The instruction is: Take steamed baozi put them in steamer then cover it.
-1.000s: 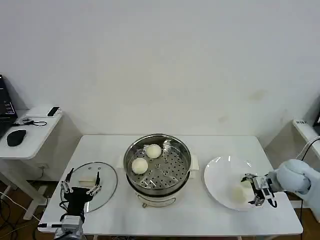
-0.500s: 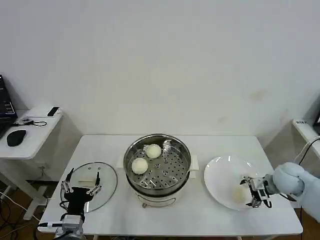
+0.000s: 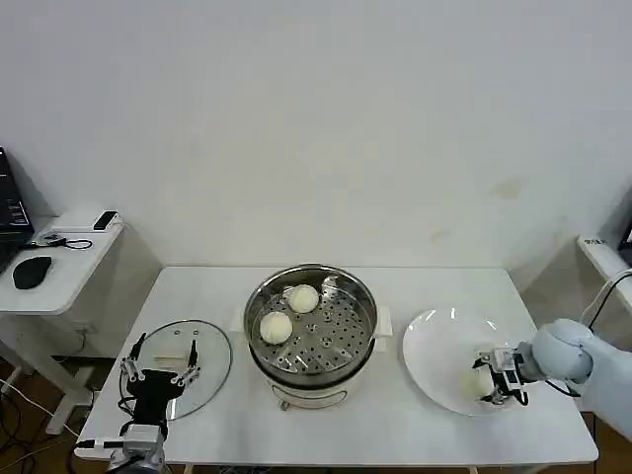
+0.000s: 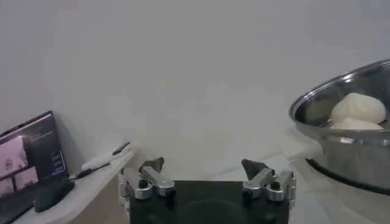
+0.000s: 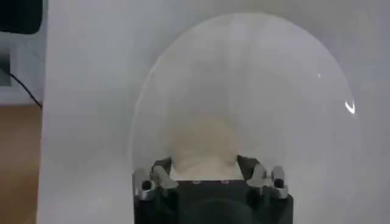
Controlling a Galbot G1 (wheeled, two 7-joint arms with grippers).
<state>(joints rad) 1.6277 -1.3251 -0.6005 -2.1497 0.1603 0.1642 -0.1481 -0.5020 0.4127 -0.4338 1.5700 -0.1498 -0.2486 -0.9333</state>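
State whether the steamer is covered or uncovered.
Uncovered: the glass lid lies flat on the table beside the steamer, two baozi exposed inside.

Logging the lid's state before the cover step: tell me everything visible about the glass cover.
The cover is a round clear glass lid with a thin metal rim and a white bar handle on top. It lies flat, handle up, on the white table, left of the steamer and apart from it. The left gripper is open high above it.

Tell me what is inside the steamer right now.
Two buns sit on the steamer's perforated tray, toward the robot's left. Whatever lies under the tray is hidden.
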